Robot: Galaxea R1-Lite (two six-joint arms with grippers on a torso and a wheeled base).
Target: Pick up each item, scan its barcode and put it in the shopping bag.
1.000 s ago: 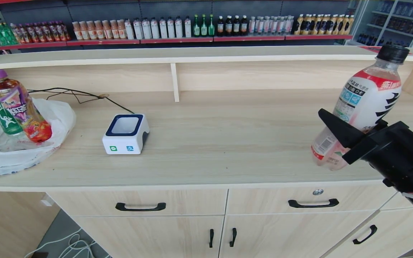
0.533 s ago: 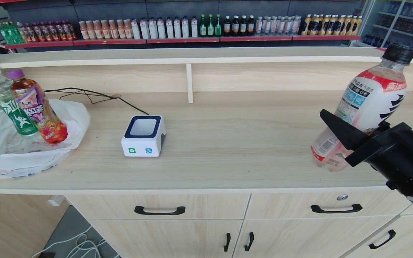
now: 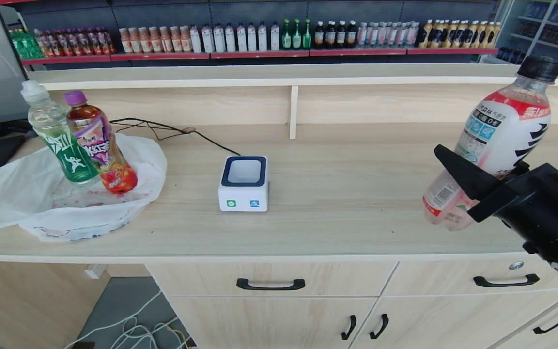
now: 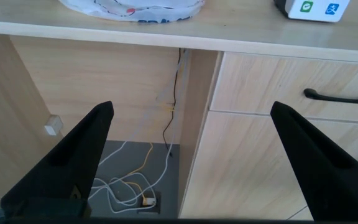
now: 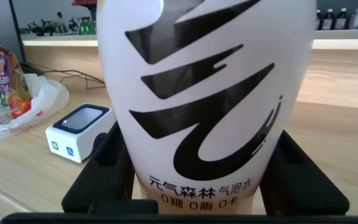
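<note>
At the right of the head view, the clear plastic drink bottle with a black cap and pink-and-white label (image 3: 494, 140) hangs tilted over the pale wooden counter (image 3: 347, 203). The right gripper (image 3: 475, 179) clamps its lower body. It is likely weighty with liquid, and the thin, smooth wall could slip or dent, so the labelled middle suits gripping. The left gripper (image 4: 191, 109) gapes wide and holds nothing.

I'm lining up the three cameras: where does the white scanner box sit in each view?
Head view: scanner mid-counter, between the shopping bag and the gripped bottle.
Left wrist view: scanner at the counter edge above a drawer, partly cut off.
Right wrist view: scanner on the counter behind the bottle.
Shared landmark: the shopping bag beside it.
</note>
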